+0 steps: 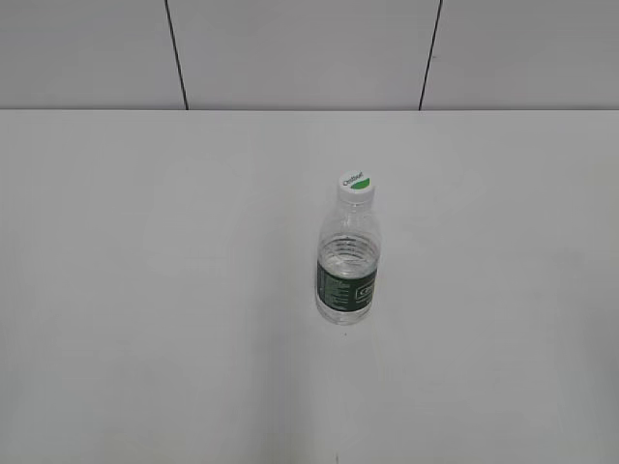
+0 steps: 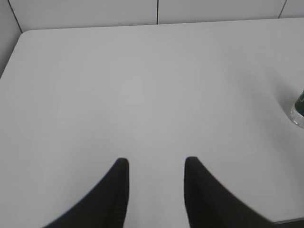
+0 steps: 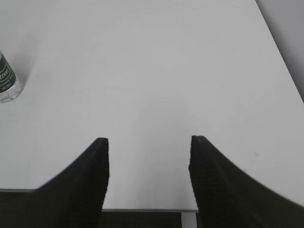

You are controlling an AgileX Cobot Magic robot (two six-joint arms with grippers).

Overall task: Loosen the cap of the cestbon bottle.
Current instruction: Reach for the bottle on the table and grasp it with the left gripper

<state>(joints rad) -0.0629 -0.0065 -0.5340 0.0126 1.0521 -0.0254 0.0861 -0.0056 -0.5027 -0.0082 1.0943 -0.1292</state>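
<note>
The cestbon bottle (image 1: 347, 266) stands upright near the middle of the white table (image 1: 145, 290), clear and ribbed with a dark green label band. Its white cap (image 1: 356, 184) with a green half-disc sits on top. Neither arm shows in the exterior view. In the left wrist view my left gripper (image 2: 156, 161) is open and empty over bare table, and the bottle's base (image 2: 298, 108) shows at the right edge. In the right wrist view my right gripper (image 3: 149, 140) is open and empty above the table's front edge, and the bottle's base (image 3: 7, 80) shows far to the left.
A white panelled wall with dark seams (image 1: 177, 53) runs behind the table. The table's front edge (image 3: 142, 209) lies just under my right gripper. The table's left rear corner (image 2: 23, 35) shows in the left wrist view.
</note>
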